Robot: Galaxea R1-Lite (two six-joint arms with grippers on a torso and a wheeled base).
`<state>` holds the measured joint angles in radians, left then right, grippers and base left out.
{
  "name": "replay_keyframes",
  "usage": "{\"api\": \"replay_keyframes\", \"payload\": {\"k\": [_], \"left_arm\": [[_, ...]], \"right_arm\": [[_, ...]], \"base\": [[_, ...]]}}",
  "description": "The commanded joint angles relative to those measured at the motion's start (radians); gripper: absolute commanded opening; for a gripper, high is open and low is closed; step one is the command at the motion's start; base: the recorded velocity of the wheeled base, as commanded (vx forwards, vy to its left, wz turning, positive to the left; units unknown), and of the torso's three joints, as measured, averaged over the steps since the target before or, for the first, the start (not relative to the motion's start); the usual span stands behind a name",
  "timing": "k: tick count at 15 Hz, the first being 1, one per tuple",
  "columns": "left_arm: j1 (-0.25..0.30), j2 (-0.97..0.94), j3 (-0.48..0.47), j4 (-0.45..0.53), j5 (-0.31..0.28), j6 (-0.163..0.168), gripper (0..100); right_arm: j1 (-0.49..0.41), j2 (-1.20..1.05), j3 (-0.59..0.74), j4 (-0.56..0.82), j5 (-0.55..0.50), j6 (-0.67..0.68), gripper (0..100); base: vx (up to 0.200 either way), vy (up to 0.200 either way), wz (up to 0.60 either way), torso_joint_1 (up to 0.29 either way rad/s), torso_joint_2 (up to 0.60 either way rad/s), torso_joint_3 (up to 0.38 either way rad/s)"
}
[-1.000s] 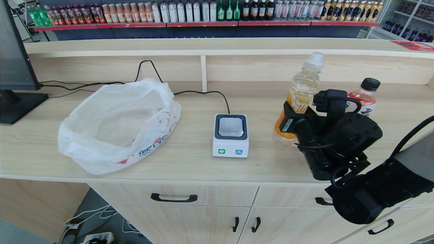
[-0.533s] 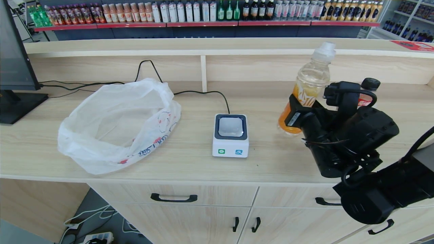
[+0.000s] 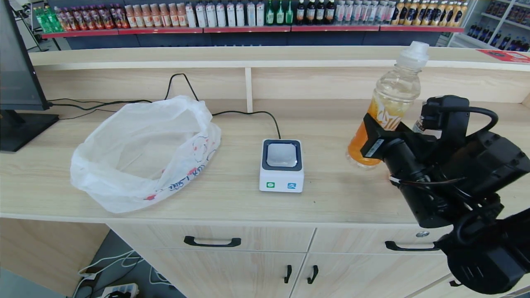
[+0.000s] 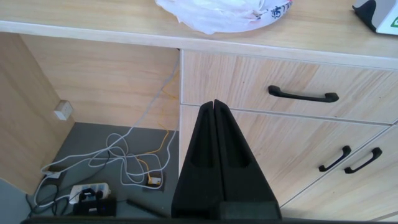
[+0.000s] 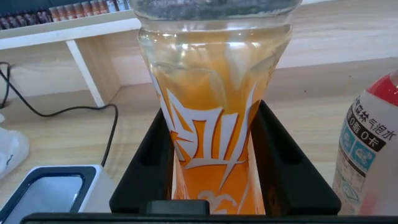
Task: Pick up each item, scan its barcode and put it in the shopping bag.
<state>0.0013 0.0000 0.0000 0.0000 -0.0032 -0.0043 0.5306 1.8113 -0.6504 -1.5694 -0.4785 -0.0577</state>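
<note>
Change since a second ago:
- Right gripper point(image 3: 374, 138) has carried the orange bottle point(image 3: 389, 103) up and to the right, farther from the scanner point(image 3: 282, 164).
- The bottle's cap now sits higher against the back ledge, and the bottle leans with its top to the right.
- The second bottle point(image 3: 417, 124) showed its black cap earlier. Now only a sliver of it shows behind the wrist.
- Bag point(image 3: 145, 153) and scanner have not moved.

Grip:
- Right fingers are clamped on either side of the orange bottle at its label, about a bottle's width apart.
- Whether its base is off the counter point(image 3: 232, 198) I cannot tell.
- Left gripper point(image 4: 214, 124) hangs low in front of the drawers, fingers pressed together, nothing held.

View differences:
- Right wrist view shows the orange bottle point(image 5: 211, 143) close up between the black fingers point(image 5: 144, 168), liquid up to about its shoulder. The second bottle point(image 5: 367, 155), with its red and white label, stands just beside it, and a corner of the scanner point(image 5: 43, 186) shows on the other side.
- Left wrist view shows the bag's edge point(image 4: 224, 12) over the counter lip, and loose cables with a power strip point(image 4: 93, 194) on the floor below.

Surface and room:
- Pale wood counter with a raised back ledge.
- Open white bag lies on the left, scanner in the middle with its cable point(image 3: 248, 112) running back.
- A monitor point(image 3: 16, 74) is at the far left.
- Drawers with black handles point(image 3: 212, 241) are under the counter.
- Shelves of drinks point(image 3: 248, 16) line the back.
</note>
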Motion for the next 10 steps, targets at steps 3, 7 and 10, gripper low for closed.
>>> {"api": "replay_keyframes", "payload": {"k": [3,7,10], "left_arm": [[0.0,0.0,0.0,0.0,0.0,0.0,0],[0.0,0.0,0.0,0.0,0.0,0.0,0],[0.0,0.0,0.0,0.0,0.0,0.0,0]], "right_arm": [[0.057,-0.105,0.066,-0.001,0.0,-0.008,0],[0.146,-0.155,0.068,-0.001,0.001,-0.024,0],[0.247,-0.201,0.106,-0.001,0.001,-0.036,0]], "base": [[0.0,0.0,0.0,0.0,0.0,0.0],[0.0,0.0,0.0,0.0,0.0,0.0],[0.0,0.0,0.0,0.0,0.0,0.0]]}}
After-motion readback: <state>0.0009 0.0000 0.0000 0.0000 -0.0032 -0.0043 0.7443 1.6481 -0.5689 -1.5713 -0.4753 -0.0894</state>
